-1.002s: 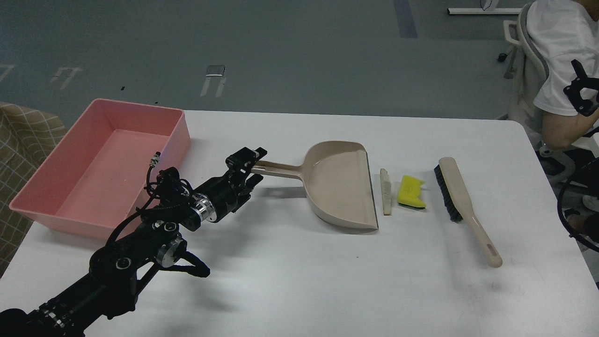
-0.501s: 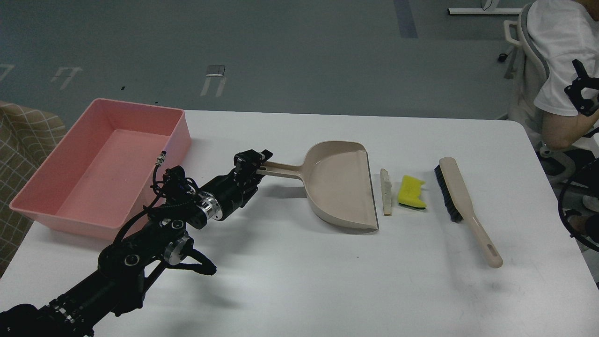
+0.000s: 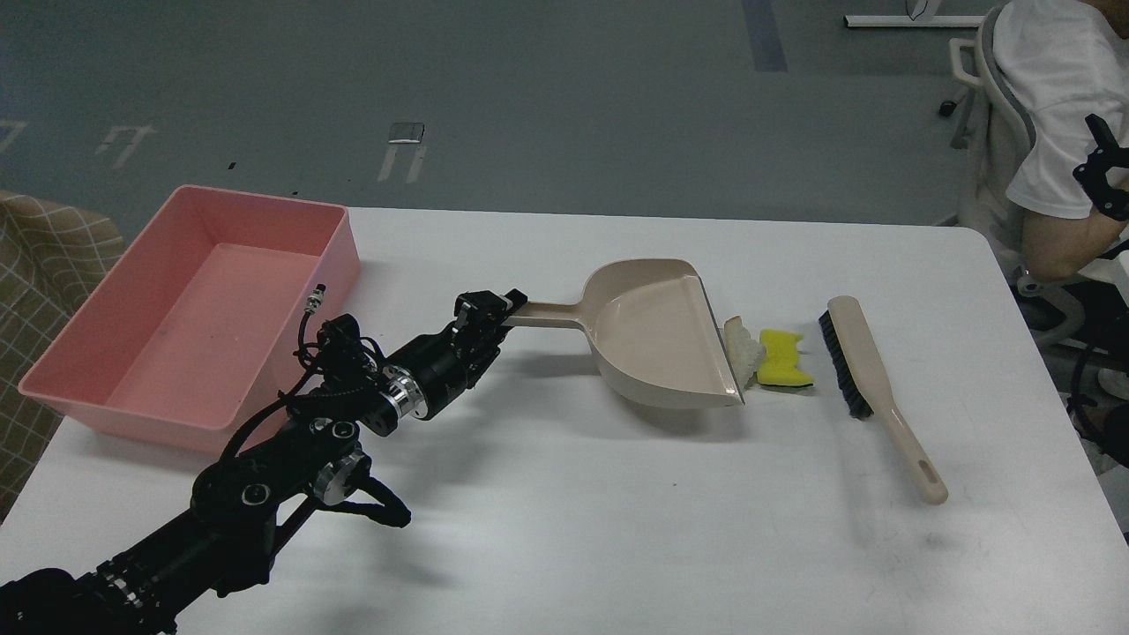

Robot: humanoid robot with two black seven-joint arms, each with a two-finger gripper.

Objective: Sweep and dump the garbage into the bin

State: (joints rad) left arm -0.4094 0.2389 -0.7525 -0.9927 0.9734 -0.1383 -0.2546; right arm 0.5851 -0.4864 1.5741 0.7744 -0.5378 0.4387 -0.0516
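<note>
The garbage lies right of table centre: a whitish slice with tan crust (image 3: pixel 746 354) and a yellow sponge chunk (image 3: pixel 784 370), touching each other. My left gripper (image 3: pixel 494 314) is shut on the handle of the beige dustpan (image 3: pixel 657 339). The pan is tilted, and its front lip touches the slice. The pink bin (image 3: pixel 115 399) stands at the table's left and holds nothing. A small black forked part (image 3: pixel 1102 172) at the right edge looks like my right gripper. It is partly cut off, so its state is unclear.
A beige brush with black bristles (image 3: pixel 869 375) lies just right of the sponge, handle toward the front. A seated person in white (image 3: pixel 1050 132) is off the table's far right corner. Black cables (image 3: pixel 1080 388) hang at the right edge.
My left gripper pushed the dustpan to the right and tilted it. Its lip reached the slice, and slice and sponge shifted slightly toward the brush.
</note>
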